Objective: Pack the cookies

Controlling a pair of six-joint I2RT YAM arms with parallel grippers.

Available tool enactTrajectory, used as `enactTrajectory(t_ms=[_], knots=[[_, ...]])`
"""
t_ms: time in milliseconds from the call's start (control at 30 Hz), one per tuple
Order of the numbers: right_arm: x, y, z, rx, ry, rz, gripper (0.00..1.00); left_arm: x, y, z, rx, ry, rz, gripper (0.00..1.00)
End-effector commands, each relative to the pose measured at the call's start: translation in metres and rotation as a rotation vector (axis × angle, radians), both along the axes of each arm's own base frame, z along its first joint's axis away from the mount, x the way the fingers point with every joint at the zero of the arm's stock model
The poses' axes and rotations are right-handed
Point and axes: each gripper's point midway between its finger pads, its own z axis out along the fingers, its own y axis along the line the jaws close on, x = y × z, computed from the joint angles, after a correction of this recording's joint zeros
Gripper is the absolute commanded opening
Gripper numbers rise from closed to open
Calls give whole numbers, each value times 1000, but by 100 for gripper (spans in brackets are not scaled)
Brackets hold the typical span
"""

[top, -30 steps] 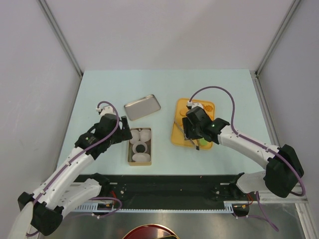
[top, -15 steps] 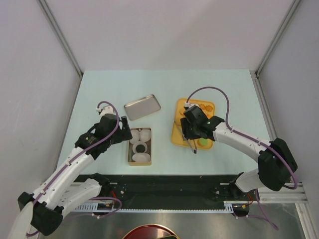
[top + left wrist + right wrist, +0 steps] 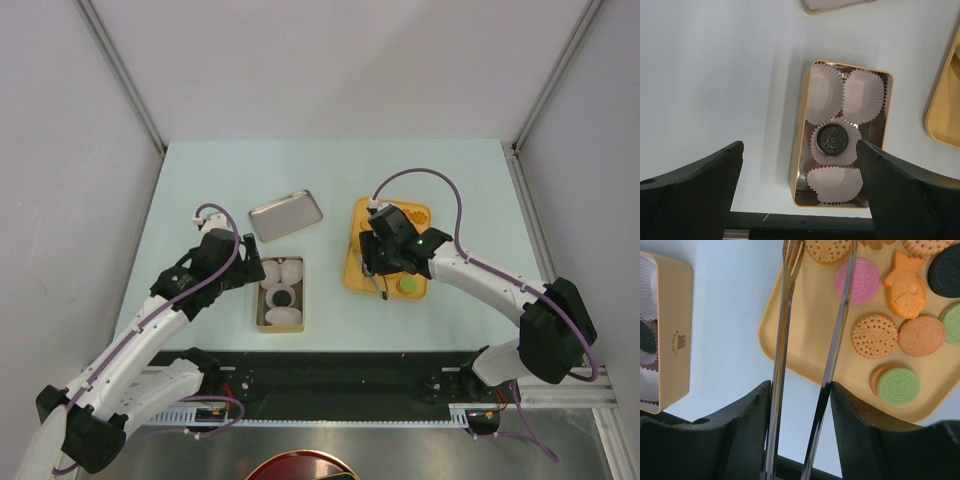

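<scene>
Surface (image 3: 200, 180): pale mint, matte, evenly lit, soft shadows.
Walls (image 3: 330, 60): plain light-grey panels on three sides.
Corner posts (image 3: 122, 75): slim silver struts rising from both far corners.
Black rail (image 3: 330, 372): runs along the surface's near edge.

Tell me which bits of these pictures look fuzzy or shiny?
Left wrist view: the black fingers up close look soft, while the tin and its dark cookie are sharp; a pale shadow lies left of the tin. Right wrist view: the tongs gleam with streaks of glare; the cookies are crisp.
</scene>
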Motion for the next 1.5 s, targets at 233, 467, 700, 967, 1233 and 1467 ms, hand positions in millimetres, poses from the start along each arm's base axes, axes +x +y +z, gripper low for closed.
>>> enactTrajectory(t_ms=[233,467,700,967,1233,1467], knots=[[-2,24,1,92,61,61,54,4,-1,3,-6,-23,-7,100],[-1,21,19,130,28,44,47,4,0,3,-5,-23,-6,100],[3,12,70,141,-92,14,45,4,-1,3,-5,-24,-6,100],[-9,9,105,162,-156,18,45,4,1,4,-5,-27,1,100],[-34,34,116,240,-163,93,45,5,7,15,12,-50,30,100],[-65,88,114,274,-148,232,44,7,26,23,25,-53,113,100]])
